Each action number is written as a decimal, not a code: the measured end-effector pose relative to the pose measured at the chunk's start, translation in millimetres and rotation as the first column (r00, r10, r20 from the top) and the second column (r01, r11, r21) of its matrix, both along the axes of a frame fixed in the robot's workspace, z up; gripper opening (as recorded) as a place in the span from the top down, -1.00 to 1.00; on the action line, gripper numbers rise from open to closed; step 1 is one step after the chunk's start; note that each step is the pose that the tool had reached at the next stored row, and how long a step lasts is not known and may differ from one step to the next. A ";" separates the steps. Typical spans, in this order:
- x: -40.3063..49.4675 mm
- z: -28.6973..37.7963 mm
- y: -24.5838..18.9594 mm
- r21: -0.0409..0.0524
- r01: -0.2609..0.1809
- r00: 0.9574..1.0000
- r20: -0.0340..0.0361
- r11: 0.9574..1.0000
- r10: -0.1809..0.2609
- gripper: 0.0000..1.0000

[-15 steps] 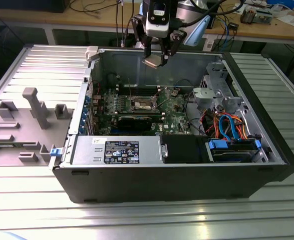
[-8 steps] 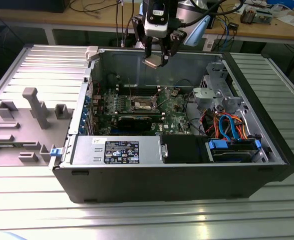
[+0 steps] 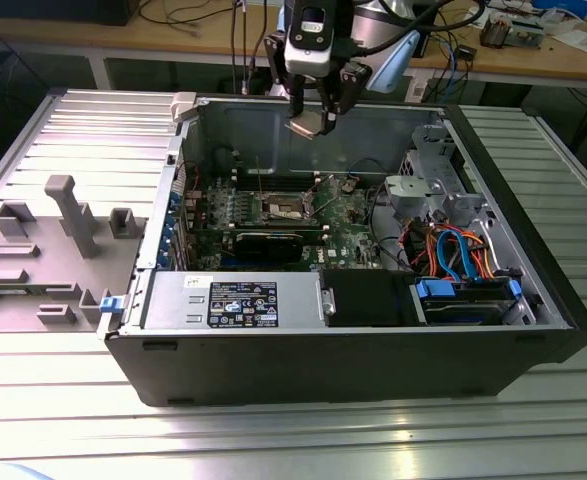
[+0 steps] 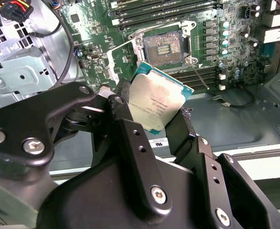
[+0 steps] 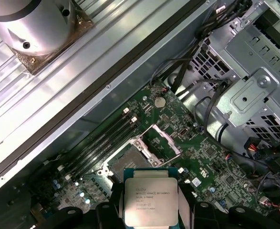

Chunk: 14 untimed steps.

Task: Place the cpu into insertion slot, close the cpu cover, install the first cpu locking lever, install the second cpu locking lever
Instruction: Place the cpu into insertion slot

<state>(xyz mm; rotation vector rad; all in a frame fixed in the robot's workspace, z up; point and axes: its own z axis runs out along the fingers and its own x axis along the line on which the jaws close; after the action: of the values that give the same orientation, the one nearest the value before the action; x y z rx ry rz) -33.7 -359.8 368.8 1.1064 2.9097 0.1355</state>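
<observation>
Exterior view, nearest first: the ribbed metal worktop (image 3: 293,440) carries an open black computer case (image 3: 323,370), with a grey power supply box (image 3: 238,300) along its near wall. Farther in, on the green circuit board (image 3: 348,235), the insertion slot (image 3: 285,208) lies bare, and the cpu cover (image 5: 147,150) is tilted up beside it. Above the case's far side hangs the end effector (image 3: 315,118). Its fingers are clamped on opposite edges of the cpu (image 4: 159,102), which is tilted in the air, well apart from the slot.
</observation>
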 end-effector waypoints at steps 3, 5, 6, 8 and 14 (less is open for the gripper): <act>-1.0 -0.2 0.0 0.000 0.000 1.000 0.000 1.000 0.000 -0.08; -1.1 -0.4 0.0 0.000 0.012 1.000 0.001 1.000 -0.012 -0.08; -1.1 -0.6 0.0 0.000 0.027 1.000 0.001 1.000 -0.027 -0.08; -1.1 -0.8 0.0 0.000 0.052 0.999 0.001 0.999 -0.052 -0.08; -1.1 -1.3 0.0 0.000 0.130 0.991 0.001 0.991 -0.130 -0.08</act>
<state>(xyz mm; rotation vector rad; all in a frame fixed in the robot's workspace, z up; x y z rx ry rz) -34.8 -359.8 367.4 1.2915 2.8256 0.1330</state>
